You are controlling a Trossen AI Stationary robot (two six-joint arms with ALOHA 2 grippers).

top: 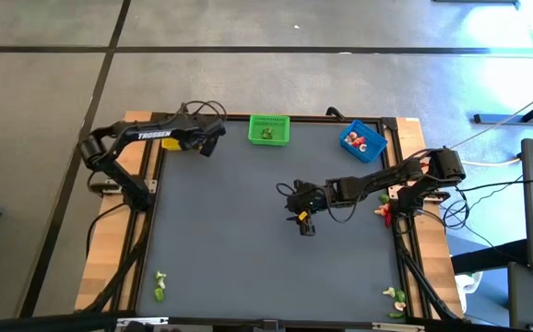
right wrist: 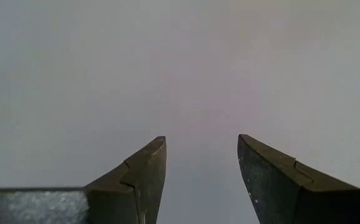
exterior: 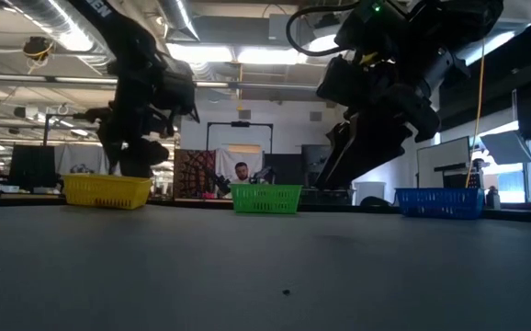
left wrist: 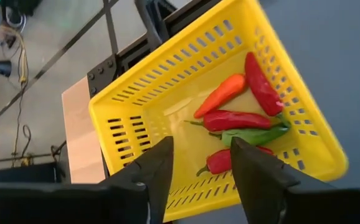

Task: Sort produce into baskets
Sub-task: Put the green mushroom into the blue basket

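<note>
The yellow basket (left wrist: pixel 167 87) stands at the table's far left and holds several toy peppers: red ones (left wrist: pixel 262 84), an orange one (left wrist: pixel 220 94) and a green one (left wrist: pixel 255 135). My left gripper (left wrist: pixel 200 149) hangs open just above this basket. Another red pepper (left wrist: pixel 219 160) shows through the gap, lying in the basket. In the high view the left arm hides most of that basket. The green basket (top: pixel 268 129) and the blue basket (top: pixel 363 140) stand along the far edge with produce inside. My right gripper (right wrist: pixel 202 146) is open over bare table near the middle (top: pixel 303 221).
Loose produce lies at the near left corner (top: pixel 159 286), the near right corner (top: pixel 396 297) and by the right edge (top: pixel 384 210). In the low view, a person (exterior: pixel 241 172) sits in the room behind the green basket (exterior: pixel 265 199). The table's middle (top: pixel 230 231) is bare grey.
</note>
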